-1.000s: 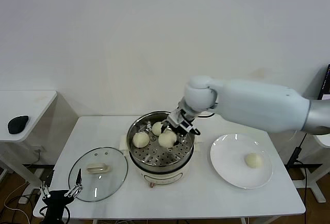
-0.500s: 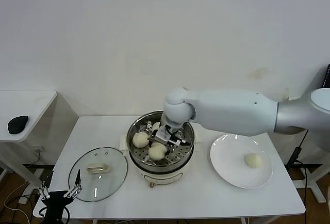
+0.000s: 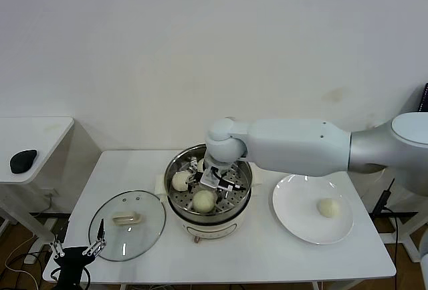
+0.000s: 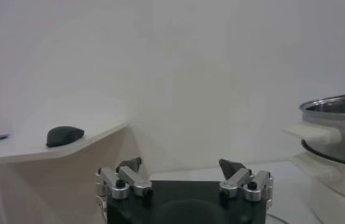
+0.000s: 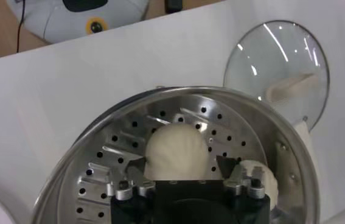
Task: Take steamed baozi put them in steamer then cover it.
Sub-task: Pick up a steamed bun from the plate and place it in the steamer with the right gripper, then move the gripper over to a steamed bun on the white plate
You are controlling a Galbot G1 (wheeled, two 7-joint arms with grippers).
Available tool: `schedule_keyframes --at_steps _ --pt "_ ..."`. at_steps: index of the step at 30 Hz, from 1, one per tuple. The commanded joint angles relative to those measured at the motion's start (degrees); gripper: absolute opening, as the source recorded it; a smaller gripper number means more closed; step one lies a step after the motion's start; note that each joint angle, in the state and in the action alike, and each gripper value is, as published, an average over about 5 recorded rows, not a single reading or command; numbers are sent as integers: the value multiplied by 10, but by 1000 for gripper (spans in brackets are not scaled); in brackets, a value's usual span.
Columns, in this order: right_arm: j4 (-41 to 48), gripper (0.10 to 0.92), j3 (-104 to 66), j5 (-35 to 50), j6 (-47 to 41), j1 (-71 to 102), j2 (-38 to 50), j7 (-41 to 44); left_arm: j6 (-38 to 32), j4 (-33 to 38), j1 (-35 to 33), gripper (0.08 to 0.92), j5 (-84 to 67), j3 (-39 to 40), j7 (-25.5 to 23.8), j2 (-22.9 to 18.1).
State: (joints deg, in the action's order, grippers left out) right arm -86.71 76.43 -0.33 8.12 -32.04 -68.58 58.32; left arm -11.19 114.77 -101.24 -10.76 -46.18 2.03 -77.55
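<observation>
head view: the right gripper (image 3: 212, 182) is hanging inside the steamer (image 3: 209, 218), jaws standing apart over a bun (image 3: 203, 200) that is sitting on the tray at the near side. two more buns (image 3: 180, 180) are lying at the left and back of the tray. the last bun (image 3: 328, 207) is waiting on the plate (image 3: 294, 223), well off to the right of the gripper, so the right arm is the nearer one for it. the cover (image 3: 127, 224) is lying flat on the table (image 3: 267, 256) left of the steamer, near the left gripper (image 3: 79, 250), which is idling at the table's front left corner.

left wrist view: the left gripper (image 4: 184, 176) is showing fingers spread wide, holding nothing; the steamer (image 4: 336, 131) is standing off to one side.

right wrist view: the right gripper (image 5: 181, 170) is straddling a bun (image 5: 177, 152) with gaps at both fingers, looking released. another bun (image 5: 258, 182) is lying just beside it, and the cover (image 5: 278, 61) is lying beyond the steamer's rim (image 5: 178, 94).
</observation>
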Motion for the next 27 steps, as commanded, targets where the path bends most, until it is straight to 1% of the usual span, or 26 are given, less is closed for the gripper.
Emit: schedule_keyframes --at_steps 1,3,6,8,10,13,17,21,27 --pt "-35 821 -15 16 -18 -41 79 14 1 0 2 823 0 0 -1 4" --pt "-58 822 -17 30 -76 -53 125 26 1 0 2 823 0 -1 -1 7" --pt "-84 823 -23 57 -193 -62 195 37 1 -2 2 823 0 -1 -1 12" --pt "-92 823 -28 71 -247 -59 238 38 1 -4 3 823 1 -1 -1 14" --pt "-100 823 -35 77 -274 -53 285 39 1 -6 4 823 1 1 -1 16" --pt "-112 823 -54 73 -293 -30 354 41 1 -6 5 823 3 5 -2 18" --pt "-114 823 -84 29 -284 22 417 49 3 -7 4 823 6 10 -2 23" --pt "-105 823 -123 -31 -264 90 452 47 4 -8 2 823 4 13 -2 28" --pt "-73 823 -235 -75 -255 227 483 34 5 -19 7 823 1 21 -3 29"
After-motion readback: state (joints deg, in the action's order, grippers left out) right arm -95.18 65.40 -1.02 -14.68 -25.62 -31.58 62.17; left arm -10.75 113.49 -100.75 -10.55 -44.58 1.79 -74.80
